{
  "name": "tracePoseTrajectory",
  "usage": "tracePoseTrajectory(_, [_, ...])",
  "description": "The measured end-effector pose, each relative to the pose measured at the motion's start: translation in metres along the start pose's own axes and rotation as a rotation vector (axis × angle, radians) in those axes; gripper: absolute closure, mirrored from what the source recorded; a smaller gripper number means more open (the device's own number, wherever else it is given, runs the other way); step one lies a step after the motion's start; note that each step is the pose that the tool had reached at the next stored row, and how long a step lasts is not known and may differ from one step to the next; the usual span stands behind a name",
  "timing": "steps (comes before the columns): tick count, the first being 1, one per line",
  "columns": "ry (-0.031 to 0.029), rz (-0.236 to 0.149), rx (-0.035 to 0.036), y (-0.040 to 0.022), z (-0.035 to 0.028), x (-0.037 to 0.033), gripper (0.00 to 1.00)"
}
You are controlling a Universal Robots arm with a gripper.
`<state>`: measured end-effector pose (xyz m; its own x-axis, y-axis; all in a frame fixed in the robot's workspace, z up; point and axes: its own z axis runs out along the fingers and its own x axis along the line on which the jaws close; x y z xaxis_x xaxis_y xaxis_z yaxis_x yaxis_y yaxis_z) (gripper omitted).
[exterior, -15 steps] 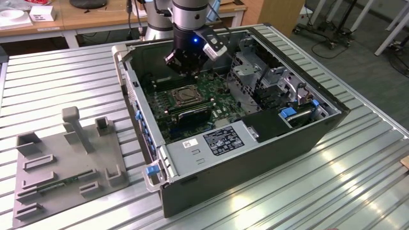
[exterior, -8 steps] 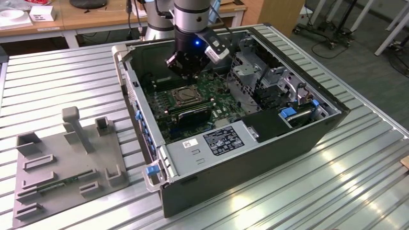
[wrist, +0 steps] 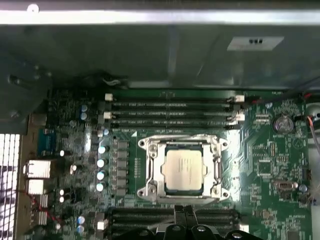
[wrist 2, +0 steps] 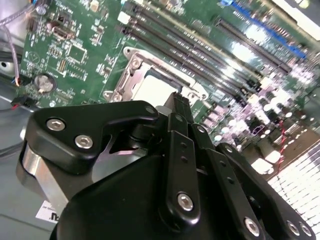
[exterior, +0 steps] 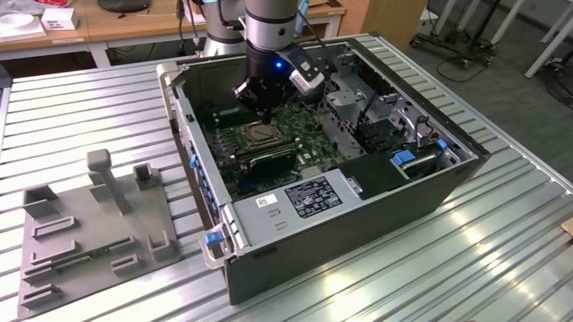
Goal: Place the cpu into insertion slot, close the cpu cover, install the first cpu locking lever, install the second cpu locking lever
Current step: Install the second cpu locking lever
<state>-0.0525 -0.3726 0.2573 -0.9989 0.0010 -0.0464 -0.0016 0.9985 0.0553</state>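
The cpu [wrist: 183, 170] lies in its socket on the green motherboard [wrist: 270, 165], pale square face up. The cpu cover [wrist: 151, 170], a silvery frame, lies flat around it. I cannot make out how the locking levers stand. My gripper [wrist: 183, 214] hangs just above the board beside the socket, its black fingers [wrist 2: 178, 107] pressed together with nothing between them. In the exterior view the gripper [exterior: 257, 111] reaches down into the open computer case [exterior: 358, 221], close over the socket [exterior: 262, 136].
Memory slots [wrist: 172, 113] run along both sides of the socket. Case walls, a drive cage [exterior: 358, 100] and a white-labelled grey metal box [exterior: 300, 201] hem in the board. A grey fixture plate [exterior: 90, 228] with upright holders lies on the ribbed table at the exterior view's left.
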Motion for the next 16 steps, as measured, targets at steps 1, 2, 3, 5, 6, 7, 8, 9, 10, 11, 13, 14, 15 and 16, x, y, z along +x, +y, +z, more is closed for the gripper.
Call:
tracePoseTrajectory(1, [-0.0001, 0.000, -0.0003, -0.0018, 0.0002, 0.0005, 0.89])
tracePoseTrajectory(2, [0.0000, 0.000, -0.0003, -0.0029, 0.0006, 0.0012, 0.89])
tracePoseTrajectory(3, [-0.0001, 0.000, -0.0004, -0.0035, 0.0013, 0.0016, 0.89])
tracePoseTrajectory(5, [-0.0001, 0.000, -0.0004, -0.0044, 0.0032, 0.0029, 0.89])
tracePoseTrajectory(6, [-0.0001, 0.000, -0.0003, -0.0048, 0.0042, 0.0036, 0.89])
tracePoseTrajectory(7, [-0.0002, 0.000, -0.0004, -0.0050, 0.0056, 0.0044, 0.89])
tracePoseTrajectory(8, [-0.0004, 0.000, -0.0004, -0.0051, 0.0071, 0.0052, 0.89])
tracePoseTrajectory(9, [-0.0007, 0.000, -0.0003, -0.0052, 0.0085, 0.0061, 0.89])
tracePoseTrajectory(10, [-0.0009, 0.000, -0.0003, -0.0053, 0.0098, 0.0071, 0.89])
tracePoseTrajectory(11, [-0.0011, 0.000, -0.0004, -0.0054, 0.0110, 0.0081, 0.89])
tracePoseTrajectory(13, [-0.0015, 0.000, -0.0003, -0.0056, 0.0132, 0.0103, 0.89])
tracePoseTrajectory(14, [-0.0017, 0.000, -0.0003, -0.0057, 0.0140, 0.0113, 0.89])
tracePoseTrajectory(15, [-0.0018, 0.000, -0.0003, -0.0058, 0.0148, 0.0121, 0.89])
tracePoseTrajectory(16, [-0.0017, 0.000, -0.0002, -0.0058, 0.0158, 0.0129, 0.89])
